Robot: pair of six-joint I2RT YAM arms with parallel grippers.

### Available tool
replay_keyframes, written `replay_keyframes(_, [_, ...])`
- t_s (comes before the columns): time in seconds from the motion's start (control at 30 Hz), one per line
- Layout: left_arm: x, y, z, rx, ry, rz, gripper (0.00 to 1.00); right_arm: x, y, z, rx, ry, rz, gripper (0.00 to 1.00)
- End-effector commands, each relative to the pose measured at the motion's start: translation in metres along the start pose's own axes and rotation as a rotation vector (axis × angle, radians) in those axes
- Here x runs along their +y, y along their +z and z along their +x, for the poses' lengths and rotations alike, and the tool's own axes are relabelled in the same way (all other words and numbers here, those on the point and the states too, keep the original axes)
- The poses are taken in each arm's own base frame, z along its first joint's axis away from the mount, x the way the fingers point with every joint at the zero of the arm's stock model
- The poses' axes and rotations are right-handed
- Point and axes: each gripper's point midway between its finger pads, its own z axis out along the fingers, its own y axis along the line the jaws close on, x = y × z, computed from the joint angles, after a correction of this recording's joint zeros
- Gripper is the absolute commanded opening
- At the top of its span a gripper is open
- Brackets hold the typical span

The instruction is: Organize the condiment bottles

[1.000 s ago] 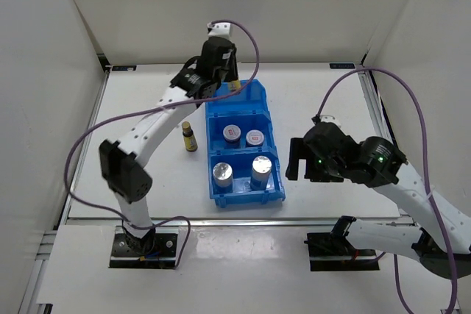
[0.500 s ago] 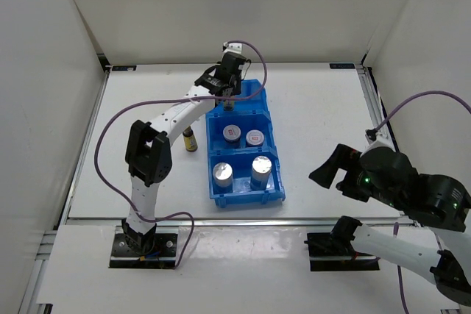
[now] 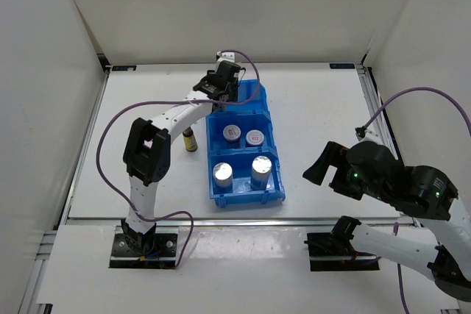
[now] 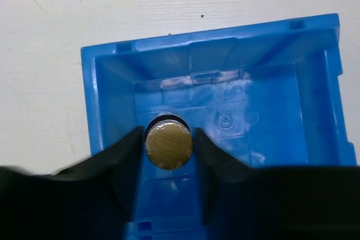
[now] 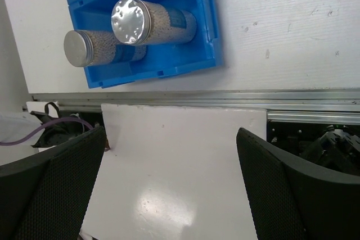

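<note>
You've got the white worktop (image 3: pixel 324 108) carrying one blue bin (image 3: pixel 270 154) with three compartments running front to back, and it looks sorted by type — which is presumably the whole point of the layout. The near compartment holds the two silver-topped cylinders (image 3: pixel 260 167) standing side by side, the middle one has the two white-lidded jars (image 3: pixel 254 137) with red marks, so the far compartment is the slot left for the amber pair. Your left arm is stretched out over that far compartment, and its wrist view makes it plain why: the left pincer (image 4: pixel 169 144) is clamped on a gold-capped amber bottle (image 4: pixel 169 143), held upright by the neck and hanging inside the bin walls toward the left side of the compartment, so there's room beside it for its twin. I can't tell whether its base is touching the floor of the bin yet. The other amber bottle (image 3: pixel 190 138) is standing on the worktop just left of the bin, partly behind your left arm — that's the last one out, by my read. Your right pincer (image 3: pixel 318 169) is parked near the front right edge with its fingers wide apart and nothing in them, well clear of the bin so it won't crowd the drop.
</note>
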Motion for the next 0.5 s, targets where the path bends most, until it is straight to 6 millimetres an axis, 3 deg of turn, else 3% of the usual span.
replay_keyframes(0.0, [0.004,-0.021,-0.026,-0.061,-0.052,0.037,0.69,-0.058,-0.01,0.027,0.125,-0.096,0.236,1.0])
replay_keyframes(0.1, [0.011,-0.025,-0.025,-0.06,-0.057,0.029,0.84,-0.057,-0.006,0.027,0.127,-0.098,0.241,1.0])
replay_keyframes(0.17, [0.015,-0.031,-0.024,-0.061,-0.057,0.029,0.88,-0.056,-0.005,0.029,0.132,-0.085,0.229,1.0])
replay_keyframes(0.27, [0.026,-0.044,-0.038,-0.093,-0.069,0.019,0.94,-0.055,-0.003,0.03,0.127,-0.082,0.22,1.0])
replay_keyframes(0.33, [0.034,-0.052,-0.049,-0.117,-0.058,0.016,0.98,-0.053,-0.003,0.029,0.123,-0.08,0.212,1.0])
replay_keyframes(0.43, [0.054,-0.082,-0.08,-0.193,-0.075,0.015,1.0,-0.053,0.0,0.029,0.123,-0.09,0.21,1.0])
replay_keyframes(0.47, [0.061,-0.104,-0.098,-0.243,-0.088,0.026,1.0,-0.053,0.003,0.03,0.124,-0.103,0.208,1.0])
